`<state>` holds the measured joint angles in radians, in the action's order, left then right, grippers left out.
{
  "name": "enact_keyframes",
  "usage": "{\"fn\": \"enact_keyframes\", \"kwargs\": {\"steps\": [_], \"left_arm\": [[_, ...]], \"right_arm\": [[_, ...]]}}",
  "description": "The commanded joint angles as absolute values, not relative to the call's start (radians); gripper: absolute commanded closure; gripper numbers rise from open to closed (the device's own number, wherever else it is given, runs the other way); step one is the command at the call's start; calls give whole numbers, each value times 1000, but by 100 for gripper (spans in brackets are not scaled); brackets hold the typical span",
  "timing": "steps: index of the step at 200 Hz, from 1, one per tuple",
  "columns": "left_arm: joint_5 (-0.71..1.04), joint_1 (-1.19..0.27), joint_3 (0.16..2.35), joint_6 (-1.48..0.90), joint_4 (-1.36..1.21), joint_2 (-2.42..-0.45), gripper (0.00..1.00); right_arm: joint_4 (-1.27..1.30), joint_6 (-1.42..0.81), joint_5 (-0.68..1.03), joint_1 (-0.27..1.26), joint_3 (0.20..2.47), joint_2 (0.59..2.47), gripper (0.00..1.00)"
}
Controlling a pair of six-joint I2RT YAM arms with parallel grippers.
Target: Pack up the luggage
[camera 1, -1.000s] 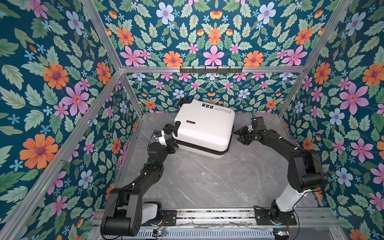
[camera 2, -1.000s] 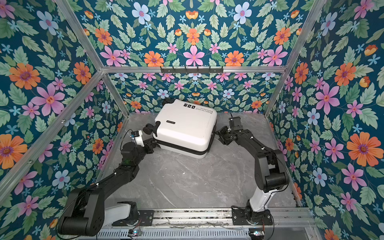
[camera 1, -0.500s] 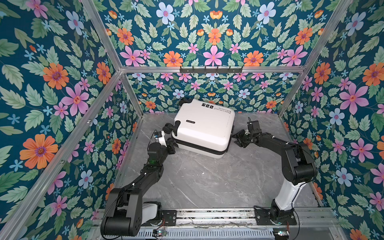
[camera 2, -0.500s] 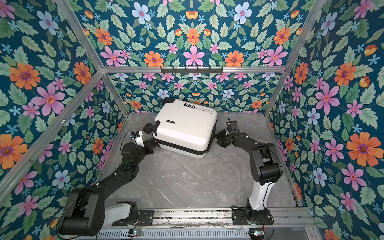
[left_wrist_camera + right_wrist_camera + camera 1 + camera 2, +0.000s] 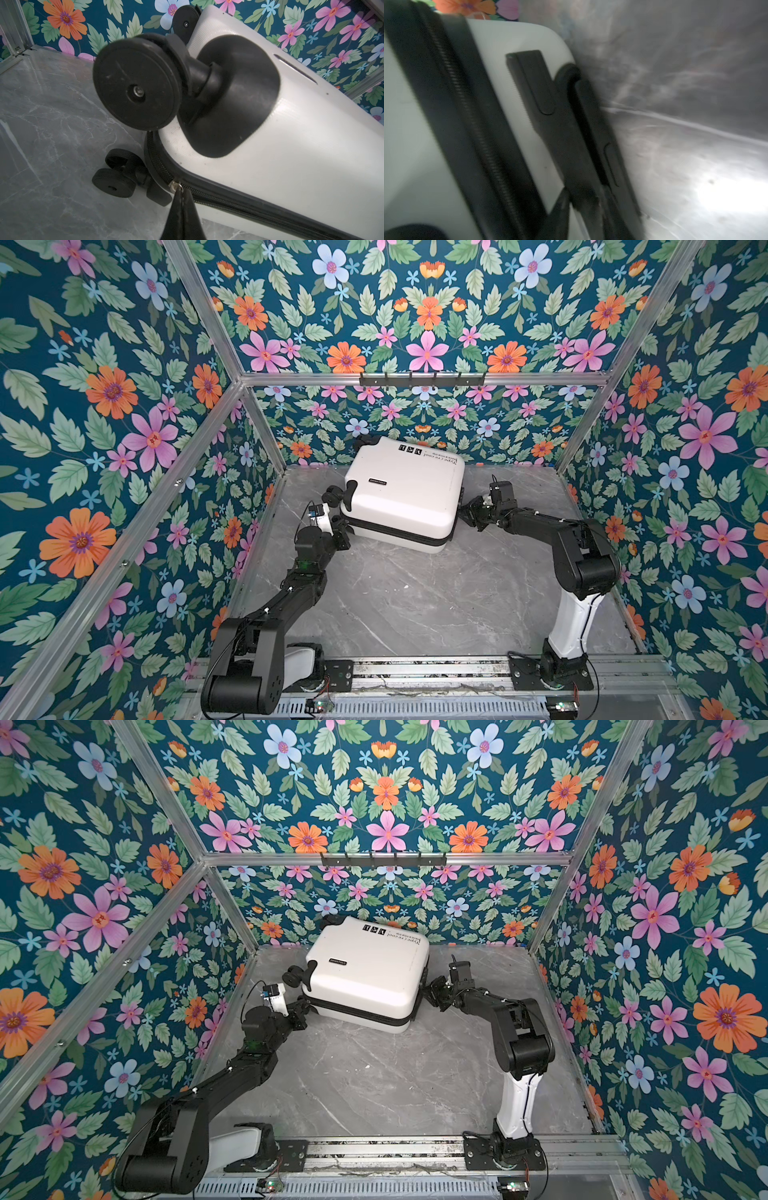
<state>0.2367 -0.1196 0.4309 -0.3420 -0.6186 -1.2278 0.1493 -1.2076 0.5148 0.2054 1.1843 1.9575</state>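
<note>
The luggage (image 5: 407,489) (image 5: 370,969) is a white hard-shell case that lies closed and flat at the back of the marble table (image 5: 415,593). Its black wheels (image 5: 135,91) point left. My left gripper (image 5: 182,192) (image 5: 343,526) is at the case's near-left corner, shut on the silver zipper pull (image 5: 174,184) of the black zipper (image 5: 249,207). My right gripper (image 5: 583,205) (image 5: 463,510) is against the case's right side. Its fingers sit on either side of the black handle (image 5: 571,135) and clamp it. That wrist view is blurred.
Floral walls with aluminium posts close in the table on three sides, and the luggage lies close to the back wall. A black hook rail (image 5: 422,379) hangs on the back wall's crossbar. Both arm bases stand on the front rail (image 5: 415,670).
My right gripper has moved left onto the luggage's side handle and its jaws have closed on it. The right elbow has swung left and back. The left arm has stayed put and the luggage has shifted slightly left.
</note>
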Motion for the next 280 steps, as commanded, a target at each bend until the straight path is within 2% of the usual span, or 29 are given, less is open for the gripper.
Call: {"fn": "enact_keyframes", "kwargs": {"steps": [1,16,31,53,98,119,170,192,204,245,280], "left_arm": [[287,-121,431,-337,-575,-1226,100],[292,-121,433,-330,-566,-1221,100],[296,-121,435,-323,-559,-1220,100],[296,-121,435,-320,-554,-1215,100],[301,-121,439,-317,-546,-1213,100],[302,-121,440,-317,-543,-1212,100],[310,-121,434,-314,-534,-1197,100],[320,-121,430,-315,-537,-1197,100],[329,-121,428,-314,-538,-1197,100],[383,-144,425,-290,-533,-1188,100],[409,-278,451,-268,-518,-1183,100]], "right_arm": [[115,-1234,534,212,1181,1979,85],[92,-1200,531,215,1188,1971,83],[54,-1148,518,223,1197,1956,69],[58,-1107,500,240,1175,1930,57],[210,-1149,516,253,1103,1942,55],[304,-1194,515,255,1074,1964,58],[465,-1266,498,271,1055,1993,70],[518,-1292,490,275,1047,2003,83],[537,-1306,489,277,1045,2006,100],[577,-1334,466,287,1011,1968,100],[570,-1360,384,344,977,1912,100]]}}
